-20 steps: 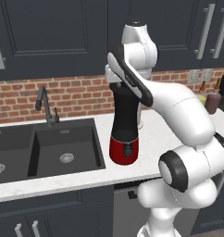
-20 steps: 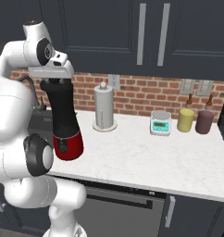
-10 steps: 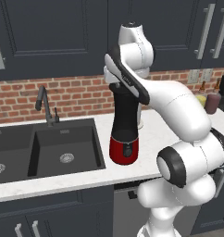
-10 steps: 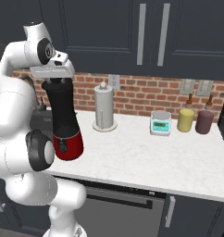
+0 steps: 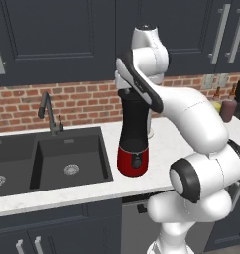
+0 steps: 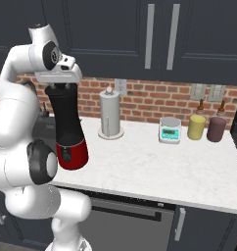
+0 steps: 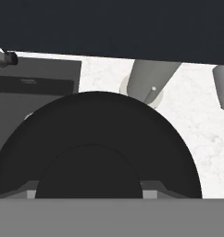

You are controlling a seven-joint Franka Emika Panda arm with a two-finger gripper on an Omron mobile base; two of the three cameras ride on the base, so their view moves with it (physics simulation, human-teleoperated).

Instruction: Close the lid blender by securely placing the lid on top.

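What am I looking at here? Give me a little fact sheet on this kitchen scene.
blender: black jar on red base, upright on the white counter
gripper: right above the jar's top; open or shut, cannot tell
lid: round black disc close under the hand camera
sink: left of the blender
paper towel holder: by the brick wall

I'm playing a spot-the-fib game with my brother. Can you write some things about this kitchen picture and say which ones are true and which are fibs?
1. The blender has a red base. True.
2. The blender stands inside the sink. False: it stands on the white counter, to the right of the sink.
3. The robot's gripper is right over the top of the blender's dark jar. True.
4. The yellow jar and maroon jar sit side by side by the brick wall. True.
5. The paper towel holder is lying on its side. False: it stands upright.
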